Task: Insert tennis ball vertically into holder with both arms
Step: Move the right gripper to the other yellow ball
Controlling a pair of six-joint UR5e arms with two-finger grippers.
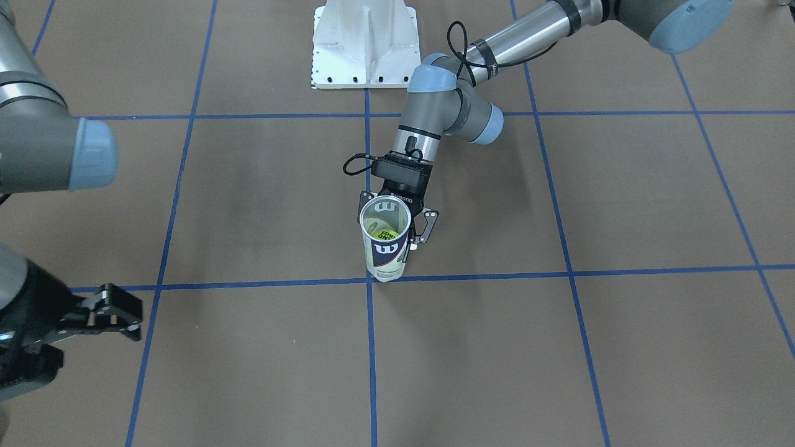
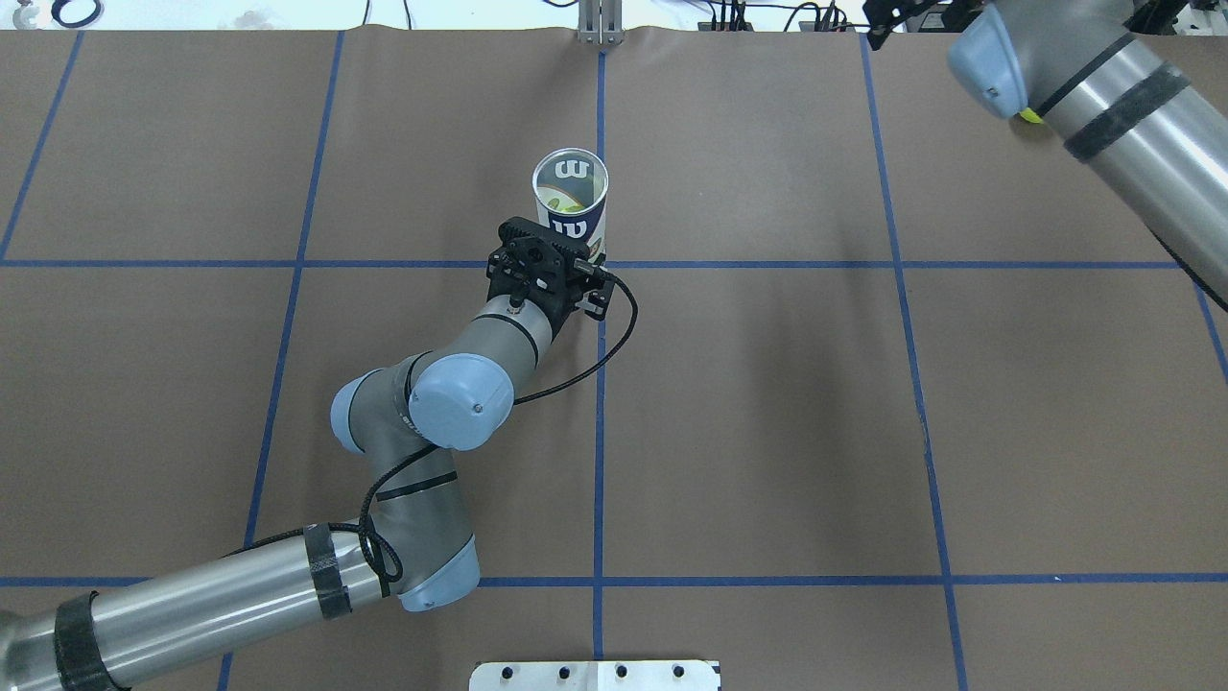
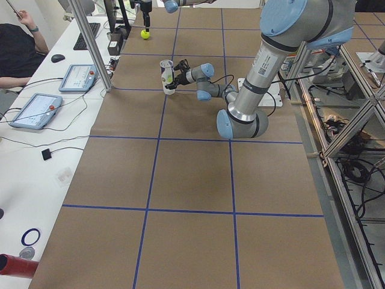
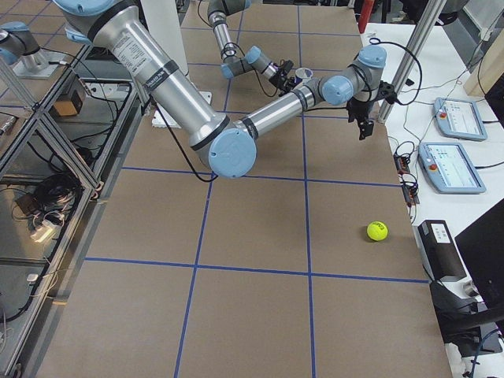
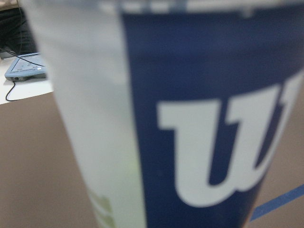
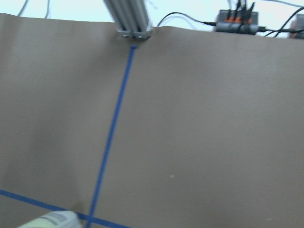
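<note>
Brown-papered and blue-gridded, the table (image 1: 248,186) has the right gripper (image 1: 133,320) hanging, fingers apart, well off from the upright holder (image 1: 385,257), the tennis ball (image 1: 386,234) already inside it and the left gripper (image 1: 392,233) clamped round it, but another ball still lies on the table.

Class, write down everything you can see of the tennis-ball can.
The tennis-ball can is a clear plastic tube with a silver rim and a white-and-navy label bearing a W. It stands upright, lidless, on the table at a blue tape crossing, gripped by the left claw, a yellow-green tennis ball inside.
</note>
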